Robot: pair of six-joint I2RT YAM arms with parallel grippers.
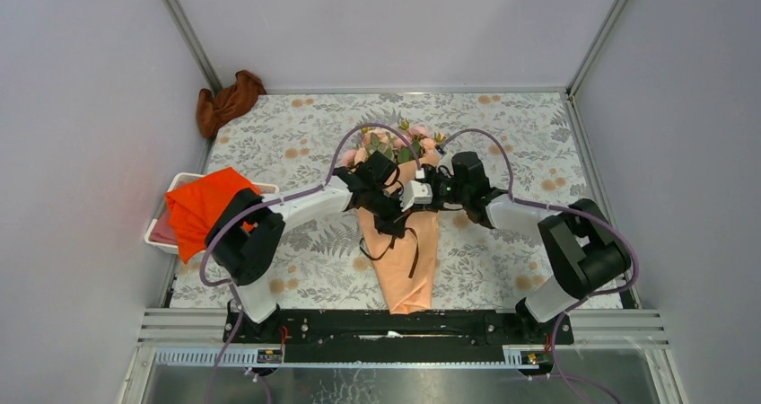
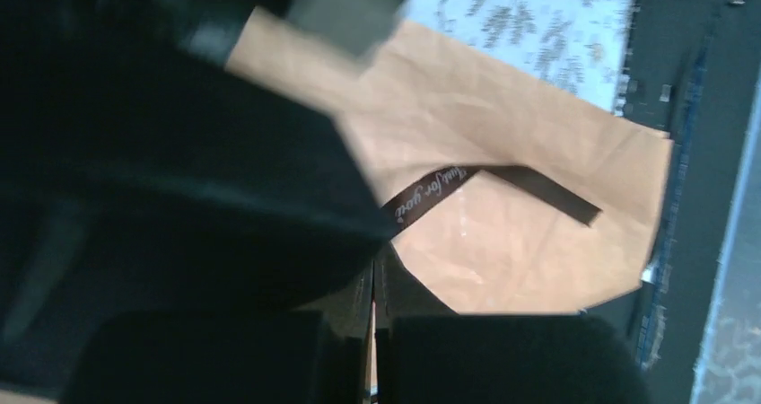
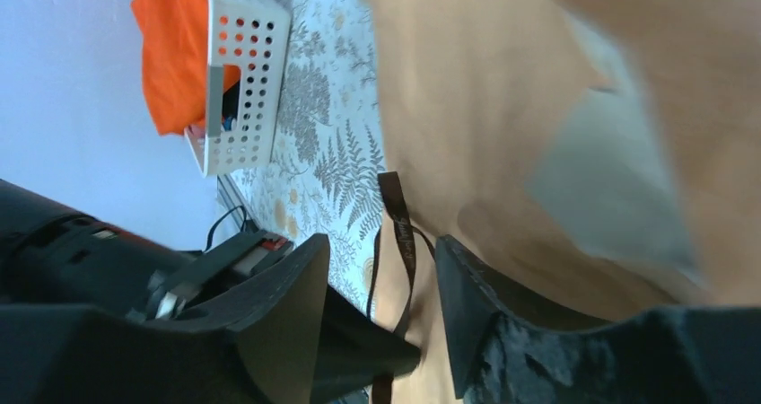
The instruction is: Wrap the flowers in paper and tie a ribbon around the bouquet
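Peach paper [image 1: 408, 278] already cones the flowers [image 1: 395, 142]. The ribbon [image 2: 502, 175] is looped round, no finished bow visible. Left gripper [image 2: 373, 269] jaws together, right gripper [image 3: 381, 242] jaws apart.

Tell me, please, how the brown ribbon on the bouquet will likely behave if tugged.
Probably floppy: the ribbon hangs in slack loops over the paper. Likely very light, being a thin, narrow strip. It may slide, since its ends trail loose.

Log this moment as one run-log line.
stage: tying ribbon | left gripper: shut, tips at ribbon | right gripper: open, ribbon seen in gap, not pinched | bouquet: paper-wrapped, lying flat
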